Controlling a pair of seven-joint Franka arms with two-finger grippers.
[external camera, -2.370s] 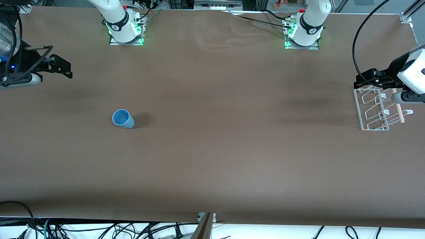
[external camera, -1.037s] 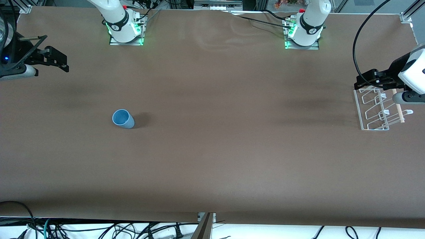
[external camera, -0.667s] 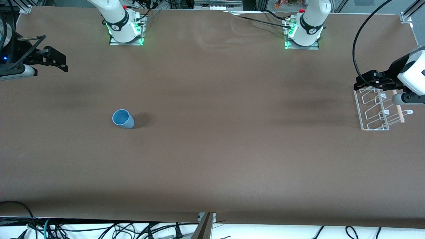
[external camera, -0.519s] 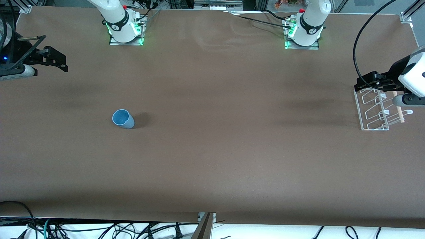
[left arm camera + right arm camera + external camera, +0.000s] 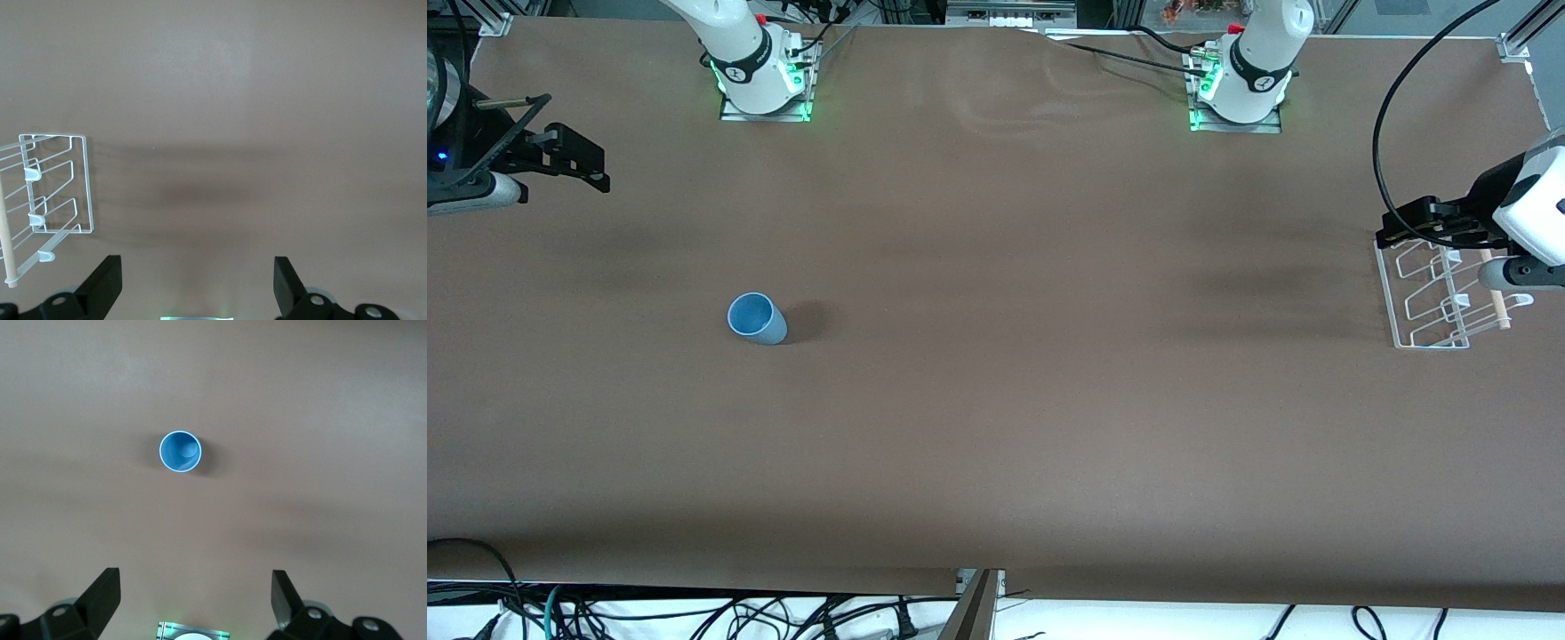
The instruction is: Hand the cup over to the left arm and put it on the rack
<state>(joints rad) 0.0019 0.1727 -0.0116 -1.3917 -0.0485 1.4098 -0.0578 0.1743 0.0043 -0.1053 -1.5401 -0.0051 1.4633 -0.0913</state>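
The light-blue cup [image 5: 757, 318] stands upright on the brown table toward the right arm's end; it also shows in the right wrist view [image 5: 180, 451], mouth up. My right gripper [image 5: 578, 164] is open and empty, high over the table's edge at the right arm's end, apart from the cup. Its fingers [image 5: 103, 590] stand wide apart. The white wire rack [image 5: 1436, 293] with its wooden dowel sits at the left arm's end; it also shows in the left wrist view [image 5: 50, 200]. My left gripper [image 5: 1400, 227] is open and empty, over the rack's farther edge.
Both arm bases [image 5: 760, 84] stand along the table's farther edge with green lights. A black cable [image 5: 1383, 116] loops above the table near the left arm. Cables hang below the table's near edge.
My right gripper has drifted slightly toward the table's end and farther edge. My left gripper has shifted slightly over the rack. The cup and rack have not moved.
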